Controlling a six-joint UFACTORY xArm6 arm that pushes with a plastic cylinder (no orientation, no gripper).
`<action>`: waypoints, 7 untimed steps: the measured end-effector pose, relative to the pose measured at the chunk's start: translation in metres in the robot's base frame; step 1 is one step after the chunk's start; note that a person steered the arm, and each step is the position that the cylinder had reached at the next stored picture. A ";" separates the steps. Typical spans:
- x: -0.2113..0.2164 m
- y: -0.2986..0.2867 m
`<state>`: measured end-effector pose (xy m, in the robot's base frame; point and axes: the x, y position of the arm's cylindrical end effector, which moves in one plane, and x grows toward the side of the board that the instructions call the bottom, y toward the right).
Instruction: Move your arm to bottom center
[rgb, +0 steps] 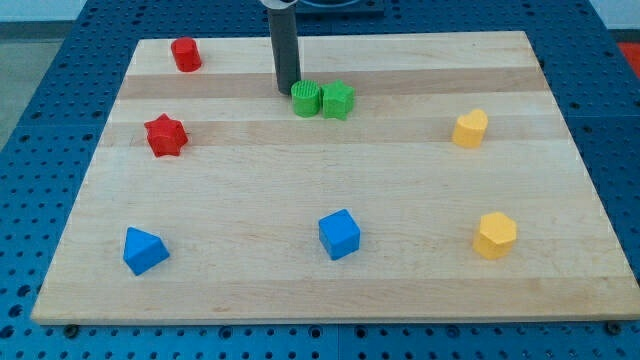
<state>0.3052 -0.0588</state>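
Observation:
My dark rod comes down from the view's top, and my tip (287, 91) rests on the wooden board (330, 190) near its top centre. It stands just left of a green round block (306, 99), very close to it or touching it. A green star block (338, 100) sits against that block's right side. The board's bottom centre holds a blue cube (339, 234), far below my tip.
A red block (186, 54) sits at the top left and a red star (166, 135) below it. A blue wedge-like block (144, 250) is at the bottom left. A yellow block (470, 129) is at the right and a yellow hexagon (495, 235) at the bottom right.

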 end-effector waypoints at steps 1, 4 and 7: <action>0.001 0.000; 0.070 -0.039; 0.244 -0.034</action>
<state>0.5488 -0.0932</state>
